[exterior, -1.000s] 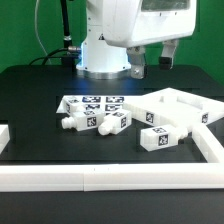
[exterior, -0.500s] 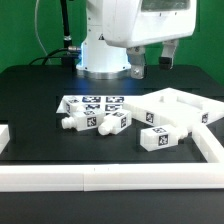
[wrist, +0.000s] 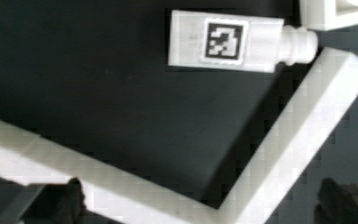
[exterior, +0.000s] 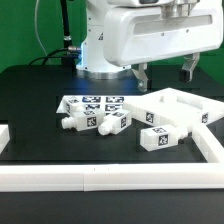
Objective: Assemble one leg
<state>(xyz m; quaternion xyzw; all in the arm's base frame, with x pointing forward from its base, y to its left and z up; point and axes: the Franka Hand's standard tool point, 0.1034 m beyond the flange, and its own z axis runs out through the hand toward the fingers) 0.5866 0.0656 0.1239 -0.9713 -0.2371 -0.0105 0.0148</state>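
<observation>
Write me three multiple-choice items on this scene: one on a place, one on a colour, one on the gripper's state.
1. Relative to the panel, the marker board lies:
A) on top of it
B) toward the exterior view's left
C) toward the exterior view's right

2. The table top is:
A) black
B) white
C) brown

3. The gripper is:
A) shut on a leg
B) shut on the panel
C) open, holding nothing

Key:
1 B: the board sits left of the panel in the exterior view.
2 A: the bare surface is black.
3 C: its fingers stand apart with nothing between them.
</observation>
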